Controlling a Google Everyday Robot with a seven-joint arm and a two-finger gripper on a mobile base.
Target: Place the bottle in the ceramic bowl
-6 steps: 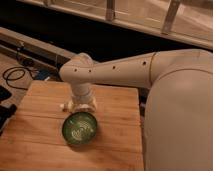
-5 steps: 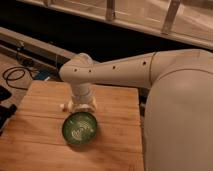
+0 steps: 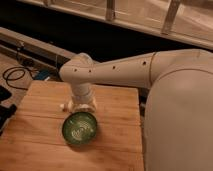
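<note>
Hand [image 3: 83, 105] of the 1 white arm [image 3: 125, 71] hangs straight down over the wooden table [image 3: 116, 122], its tip well up, in the picture just at the 12 o'clock rim of the ceramic bowl [image 3: 80, 129]. The wrist housing above it hides its working end, so whether the hand stands wide, narrow or closed on anything cannot be told.

The bottle [image 3: 63, 106] shows only as a small pale cream stub poking out at 9 o'clock from the hand, right against it, at about 11 o'clock from the bowl and outside it. Whether it lies on the table or is lifted by the hand cannot be told. Any label on it is too small to read.

The bowl is round, glossy and dark green, with pale whitish swirl marks on its inside. It sits upright on the planks toward the 6 o'clock part of the table, with nothing in it.

The arm reaches in from 3 o'clock, where the robot's broad white body [image 3: 182, 120] fills that side, and carries a row of small dark dots along its length, with no writing legible on it. At 9 o'clock, off the table, a black cable [image 3: 14, 76] loops on the floor beside a long pale rail [image 3: 30, 46]
</note>
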